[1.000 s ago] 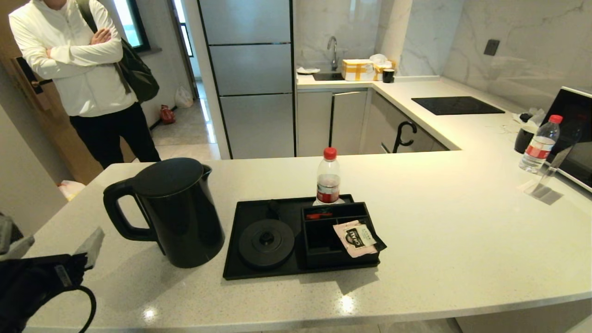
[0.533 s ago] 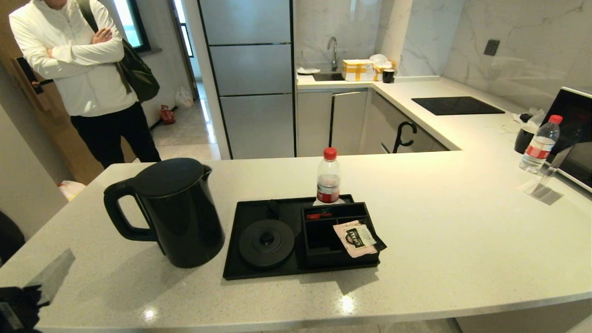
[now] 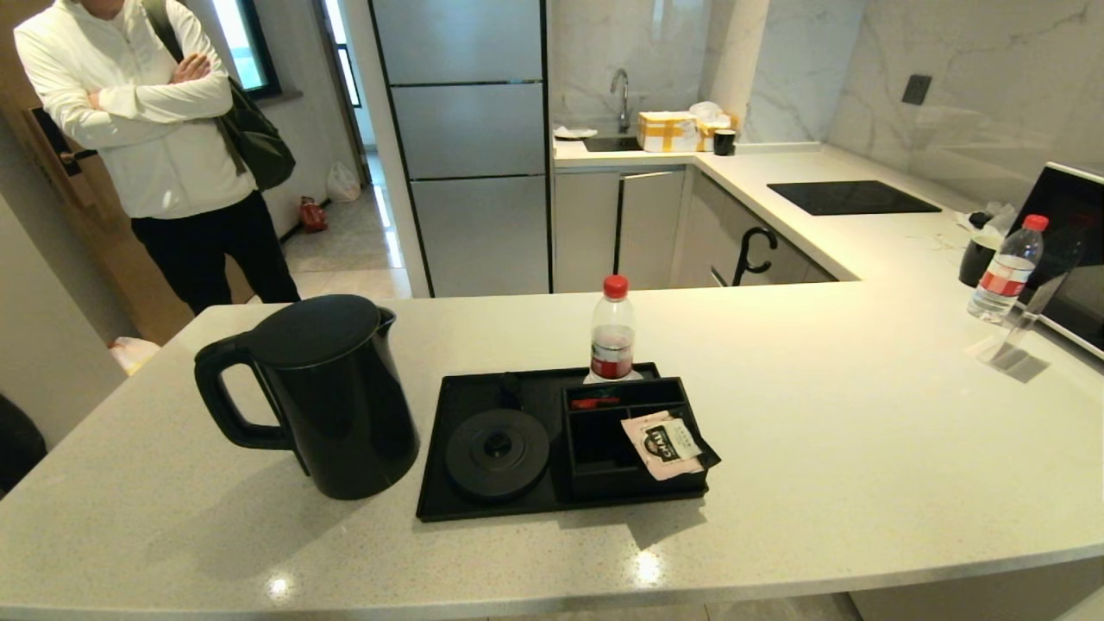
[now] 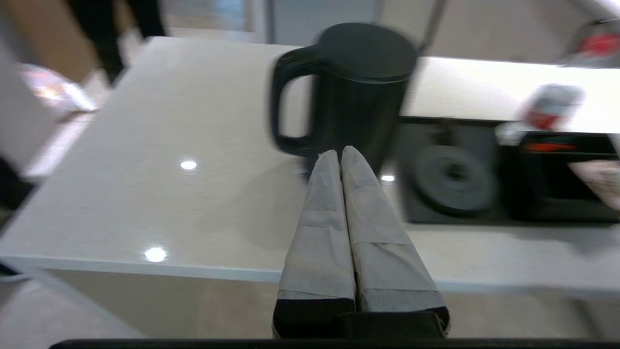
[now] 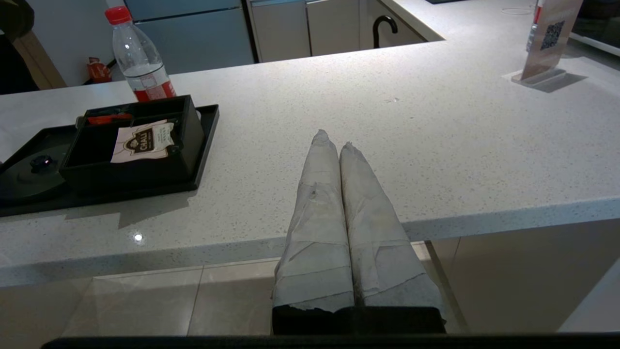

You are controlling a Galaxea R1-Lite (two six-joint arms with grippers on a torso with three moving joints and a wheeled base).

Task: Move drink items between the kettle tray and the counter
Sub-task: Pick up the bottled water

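The black kettle (image 3: pixel 332 397) stands on the pale counter (image 3: pixel 862 448), just left of the kettle tray (image 3: pixel 470 392), whose round base (image 3: pixel 498 453) is bare. A clear bottle with a red cap (image 3: pixel 612 332) stands at the tray's far edge; whether it is on the tray or just behind it I cannot tell. My left gripper (image 4: pixel 340 152) is shut and empty, off the counter's near edge, pointing at the kettle (image 4: pixel 358 97). My right gripper (image 5: pixel 334 138) is shut and empty, before the near edge, right of the tray (image 5: pixel 206 140). Neither gripper shows in the head view.
A pink tea sachet (image 3: pixel 668 444) lies across the tray's compartments. Another bottle (image 3: pixel 1005 267), a clear sign stand (image 3: pixel 1018 345) and a microwave (image 3: pixel 1074 250) are at the far right. A black hob (image 3: pixel 849 197) lies beyond. A person (image 3: pixel 164 129) stands at the far left.
My left gripper has dropped out of the head view at the lower left and gone from open to shut. The kettle, bottle and tray have not moved.
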